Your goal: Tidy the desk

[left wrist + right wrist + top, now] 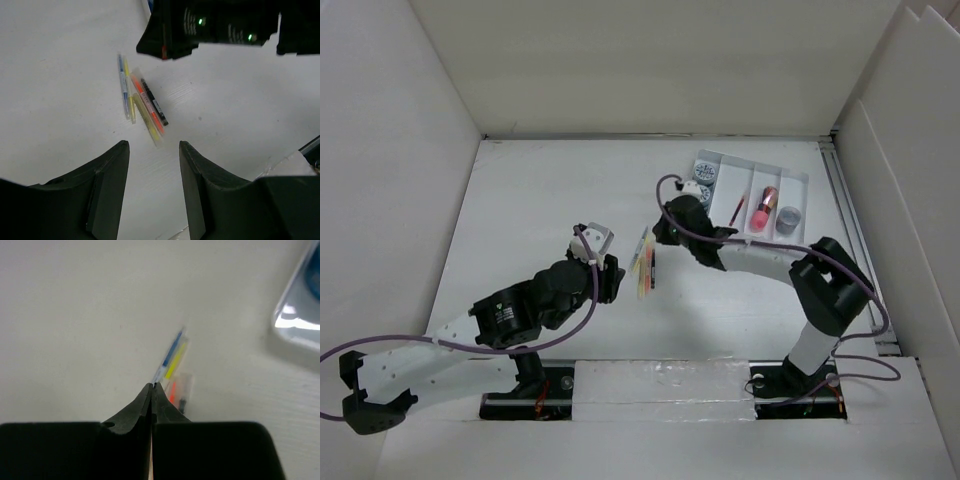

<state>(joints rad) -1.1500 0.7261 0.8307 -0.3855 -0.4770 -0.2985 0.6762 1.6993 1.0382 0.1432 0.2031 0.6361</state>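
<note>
Top view: loose on matte white desk (520, 200), near middle, cluster of pens (642, 262) (654, 262), likely bound for four-compartment tray (798, 180) at far right. Flanked closely by left gripper (615, 278) and right gripper. White wall panels (620, 60) on three sides.

Left wrist: jaws parted, nothing between, hovering short of pens. Probably waiting.

Right wrist: fingers clenched flat together, tips just at pens' near ends. No grasp evident.
</note>
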